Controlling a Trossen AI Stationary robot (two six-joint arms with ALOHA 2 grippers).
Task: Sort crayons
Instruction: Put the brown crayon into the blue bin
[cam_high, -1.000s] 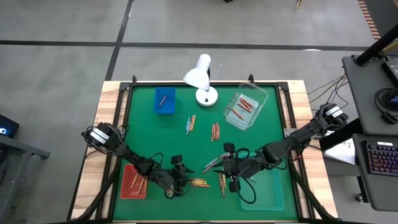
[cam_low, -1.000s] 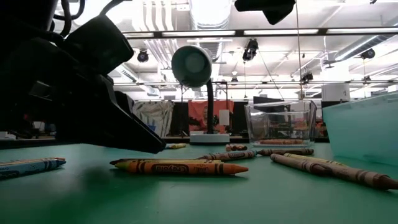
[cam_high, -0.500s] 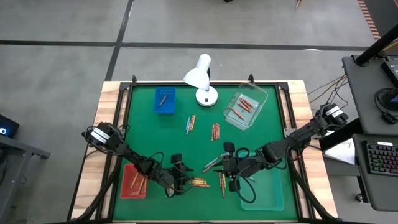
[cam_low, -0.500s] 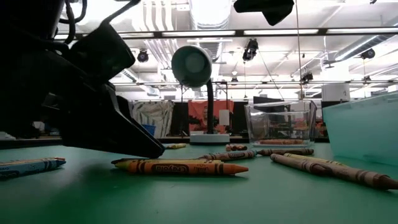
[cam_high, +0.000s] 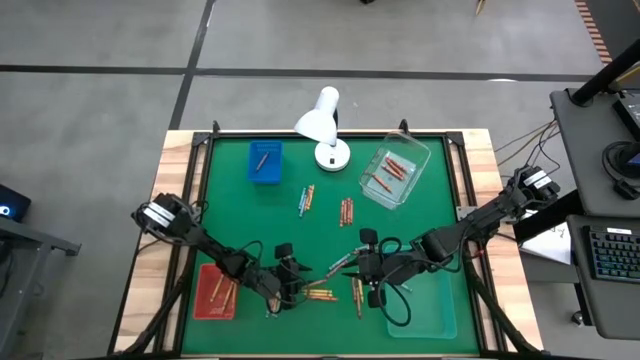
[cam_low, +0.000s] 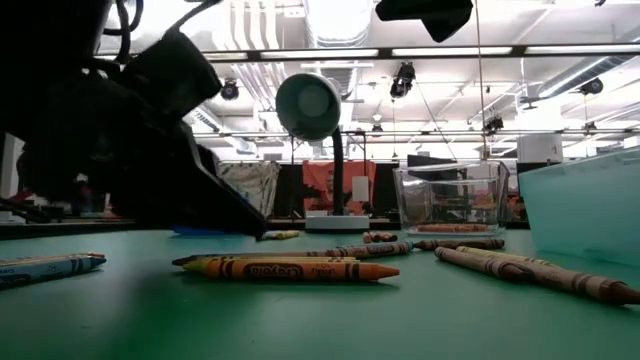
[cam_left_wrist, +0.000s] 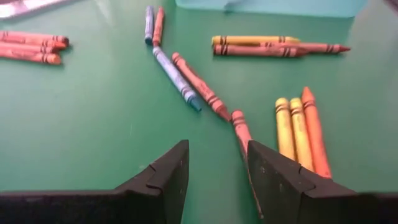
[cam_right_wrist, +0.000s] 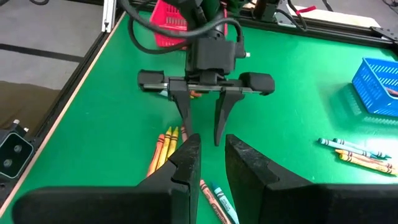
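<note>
Many crayons (cam_high: 320, 294) strew my green counter (cam_high: 240, 215); only the low view shows ceiling lights. Left hand (cam_high: 297, 281) gapes empty; right hand (cam_high: 344, 264), at its three o'clock, stands slightly parted, empty.

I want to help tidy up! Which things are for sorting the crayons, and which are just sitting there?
For the job:
- short thin wax crayons loose on the green mat
- red rectangular tray
- blue rectangular tray
- clear plastic tub
- pale teal tray

Just sitting there:
- white desk lamp
</note>
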